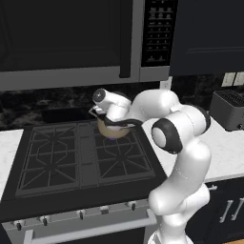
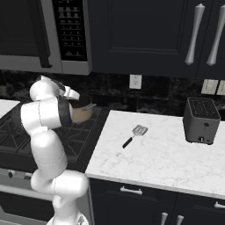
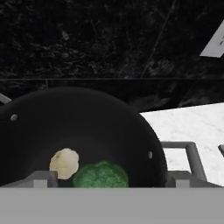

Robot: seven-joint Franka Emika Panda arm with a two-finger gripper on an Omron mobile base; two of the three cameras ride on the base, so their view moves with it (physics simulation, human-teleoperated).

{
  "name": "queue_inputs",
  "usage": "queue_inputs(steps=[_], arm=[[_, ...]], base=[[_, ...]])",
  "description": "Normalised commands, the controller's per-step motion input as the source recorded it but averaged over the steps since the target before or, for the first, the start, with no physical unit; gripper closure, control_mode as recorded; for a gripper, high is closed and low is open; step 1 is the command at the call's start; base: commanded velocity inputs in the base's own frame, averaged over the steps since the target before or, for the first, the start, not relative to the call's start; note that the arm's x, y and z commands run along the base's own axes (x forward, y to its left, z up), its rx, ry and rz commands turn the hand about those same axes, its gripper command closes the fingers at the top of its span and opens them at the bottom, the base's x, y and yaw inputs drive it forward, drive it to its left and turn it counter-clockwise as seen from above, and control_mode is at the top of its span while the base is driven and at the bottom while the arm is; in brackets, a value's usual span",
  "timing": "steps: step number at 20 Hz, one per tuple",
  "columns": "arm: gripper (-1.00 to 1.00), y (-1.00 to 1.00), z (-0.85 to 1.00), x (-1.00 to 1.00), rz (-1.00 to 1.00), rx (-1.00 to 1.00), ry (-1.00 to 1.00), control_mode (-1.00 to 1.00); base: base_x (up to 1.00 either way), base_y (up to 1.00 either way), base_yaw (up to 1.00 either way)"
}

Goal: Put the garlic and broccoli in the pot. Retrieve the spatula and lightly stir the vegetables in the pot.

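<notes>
Gripper (image 3: 109,177) over pot (image 3: 131,131), fingers spread wide, holding nothing. Garlic (image 3: 64,163) touching broccoli (image 3: 100,175) inside pot. Spatula (image 2: 135,135) on counter right of pot.

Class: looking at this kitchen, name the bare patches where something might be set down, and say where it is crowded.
Free: the white counter between the spatula and the toaster, and its front strip below the spatula. The stove's left burners are bare too. Crowded: the back right burner, where the pot holds garlic and broccoli under the arm's hand.
</notes>
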Motion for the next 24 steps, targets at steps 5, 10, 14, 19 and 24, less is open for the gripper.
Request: queue_inputs(steps=[5, 10, 14, 19, 24], arm=[[-1.0, -0.05, 0.6, -1.0, 0.0, 0.05, -0.08, -1.0], [-1.0, -0.46, 0.55, -1.0, 0.0, 0.14, 0.0, -1.0], [-1.0, -0.79, 0.44, -0.87, 0.0, 0.18, 0.16, -1.0], [-1.0, -1.0, 0.17, -0.27, 0.0, 0.15, 0.31, -1.0], [-1.0, -1.0, 0.0, 0.18, 0.01, 0.02, 0.35, -1.0]], base=[[0.0, 0.0, 0.0], [0.0, 0.0, 0.0], [0.0, 0.0, 0.0], [0.0, 0.0, 0.0], [0.0, 0.0, 0.0]])
